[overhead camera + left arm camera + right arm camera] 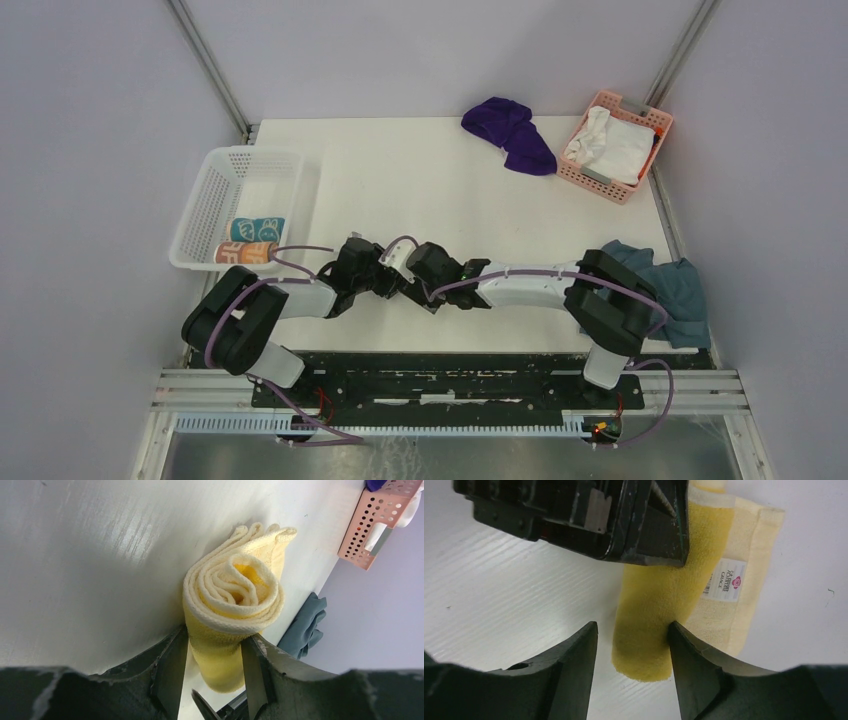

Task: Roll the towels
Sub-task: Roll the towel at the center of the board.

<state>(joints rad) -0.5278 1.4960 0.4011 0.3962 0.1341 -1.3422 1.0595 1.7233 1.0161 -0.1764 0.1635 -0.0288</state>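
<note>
The white surface [400, 170] carries a white basket [200, 205] at its left edge and a smaller pink basket [625, 100] at the far right corner. A grey cloth [680, 290] lies crumpled at the right edge, just beside the base of the right arm [530, 285]. A purple towel [515, 135] sits in a loose heap at the far edge, near the pink basket, which holds a white cloth [615, 145]. In the white basket's near end a teal towel [256, 229] and an orange towel [246, 252] lie rolled, side by side.

Both arms reach low and inward over the near middle of the surface, the left arm [300, 298] from the left, so that their wrists meet nose to nose. They hide the yellow towel [235, 595] from the top camera.

That towel lies on the surface between them, wound into a roll with its spiral end facing the left wrist camera. Its last flap lies flat beside the roll, bearing a white label [726, 580].

The left tool [215, 640] is part open around the roll, one finger at each side. The right tool [631, 627] straddles the roll's other end with jaws apart: one finger stands clear of the cloth, the other sits at its edge. The left tool's black body covers the upper part of the roll in the right wrist view.
</note>
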